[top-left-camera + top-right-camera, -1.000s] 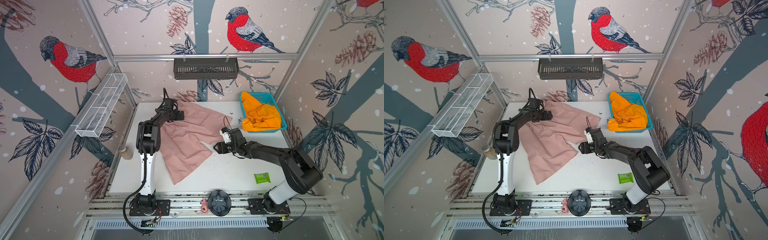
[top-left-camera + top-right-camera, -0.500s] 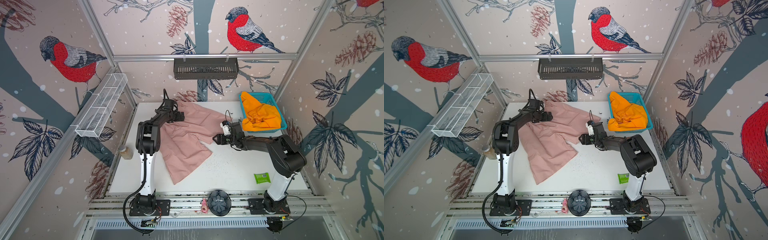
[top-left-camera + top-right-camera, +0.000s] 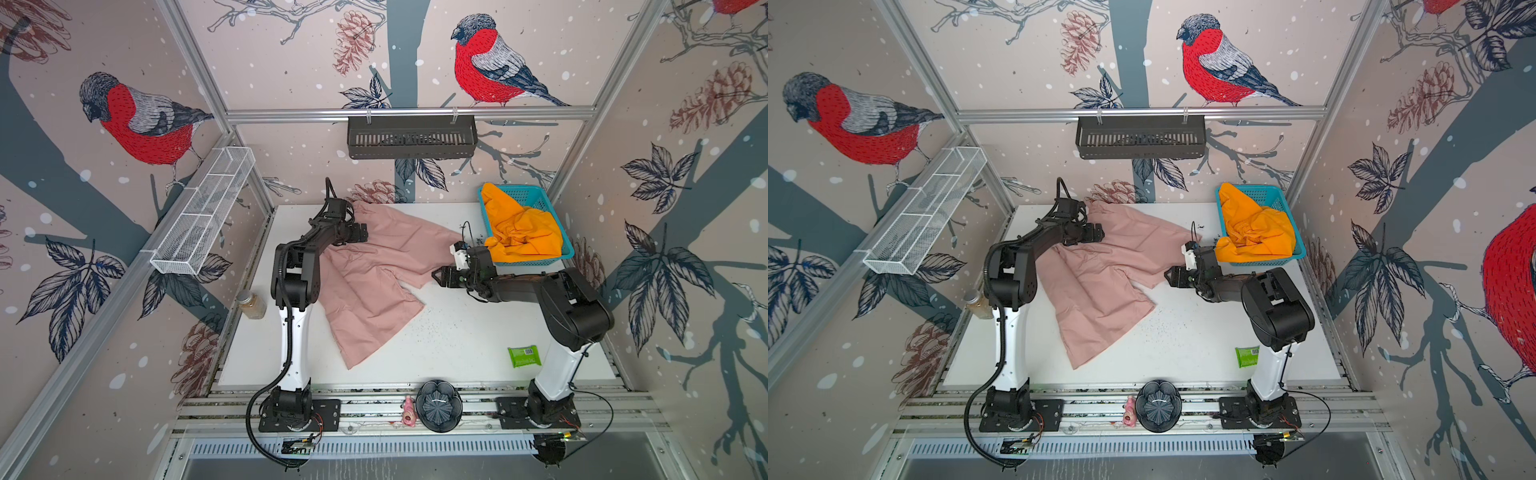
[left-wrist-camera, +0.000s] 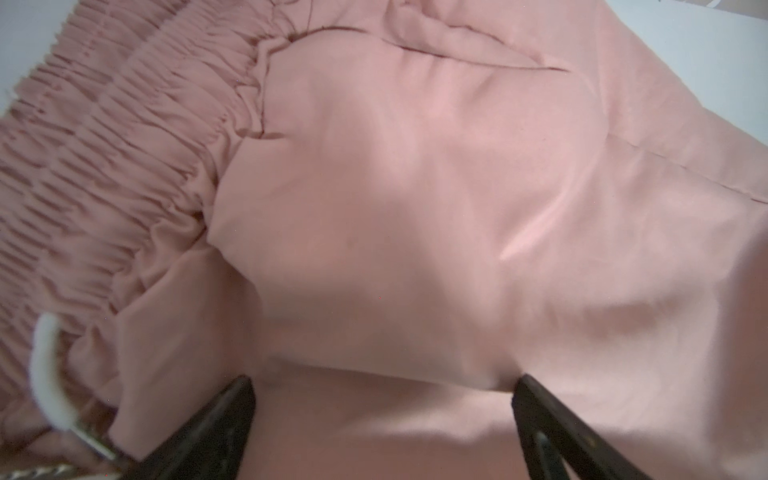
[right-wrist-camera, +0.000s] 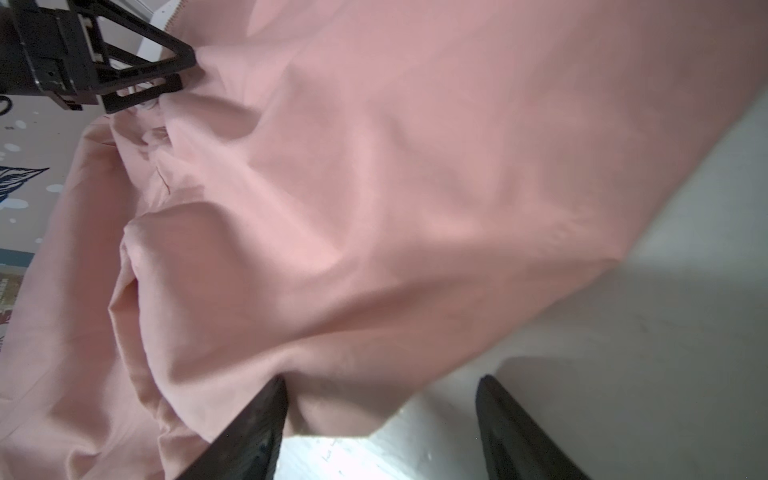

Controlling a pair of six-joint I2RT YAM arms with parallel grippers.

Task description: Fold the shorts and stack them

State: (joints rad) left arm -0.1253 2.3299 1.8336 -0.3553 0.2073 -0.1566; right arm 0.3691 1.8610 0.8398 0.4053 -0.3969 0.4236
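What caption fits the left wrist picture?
Left jaws, wide open, at the dusty pink fabric shorts, near their gathered waistband and white drawstring.

1. Your left arm (image 3: 295,274) is chunky matt black at the joints, with a white lower link (image 3: 293,343).
2. A thick black corrugated cable (image 3: 249,419) loops out from its black base plate (image 3: 329,415).
3. Your right arm (image 3: 577,316) matches it, plus a small white block (image 3: 457,254) near the wrist and a thin black wire (image 3: 611,409) at its base.
4. Your left gripper (image 4: 382,377) and right gripper (image 5: 383,379) each show two black tapering fingers (image 4: 216,428).
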